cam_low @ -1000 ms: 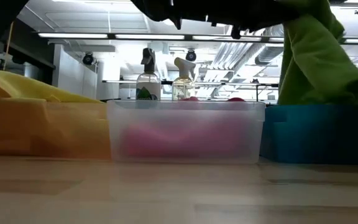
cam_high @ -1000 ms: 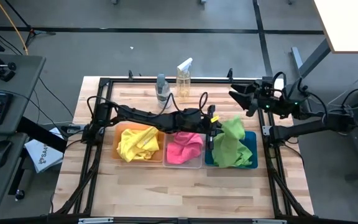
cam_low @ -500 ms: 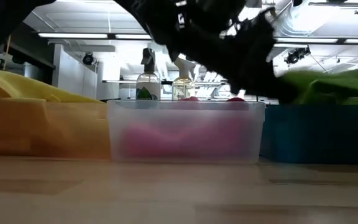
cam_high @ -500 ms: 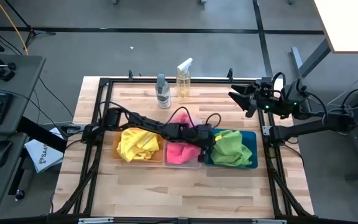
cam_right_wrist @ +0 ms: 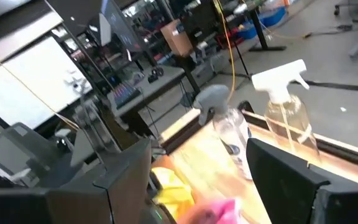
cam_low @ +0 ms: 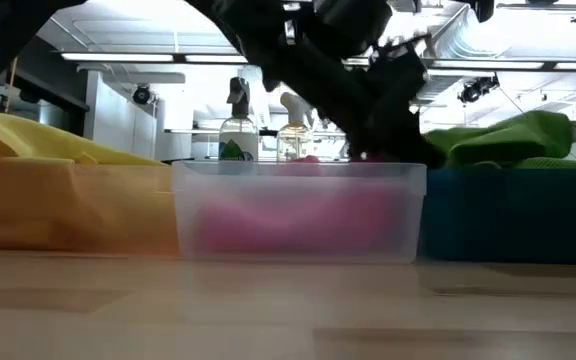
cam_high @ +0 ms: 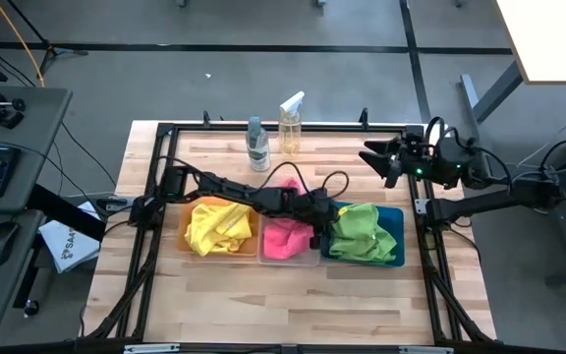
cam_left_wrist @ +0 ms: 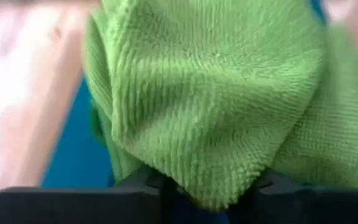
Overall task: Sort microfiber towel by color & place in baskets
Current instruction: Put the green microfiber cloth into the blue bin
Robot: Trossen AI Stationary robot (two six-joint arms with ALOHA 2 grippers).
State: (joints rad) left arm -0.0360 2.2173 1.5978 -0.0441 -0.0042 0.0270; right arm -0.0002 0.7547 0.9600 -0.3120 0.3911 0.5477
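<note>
A lime green towel (cam_high: 362,234) lies heaped in the teal bin (cam_high: 397,220), rising above its rim (cam_low: 508,215) in the low view. A yellow towel (cam_high: 216,224) fills the orange bin (cam_low: 68,210). A pink towel (cam_high: 288,236) lies in the clear bin (cam_low: 298,210). My left gripper (cam_high: 319,234) reaches across the clear bin to the teal bin's left end and is opening to release the green towel. My right gripper (cam_high: 373,157) hovers open over the table's far right part, touching nothing. My left gripper (cam_left_wrist: 213,186) is letting go of a folded corner (cam_left_wrist: 219,177) of the green towel between its two fingers, slanting down from the table's left. How many layers it held I cannot tell. The rest of the towel rests slack in the teal bin.
Two clear spray bottles (cam_high: 256,146) (cam_high: 290,123) stand near the table's far edge, behind the bins. The three bins sit side by side at mid-table. Bare wood (cam_high: 283,295) lies between them and the near edge. A black frame rims the table.
My left gripper has moved down and toward the near edge, lowering the green towel. It hung lifted above the teal bin a second ago; now it lies heaped in the bin.
</note>
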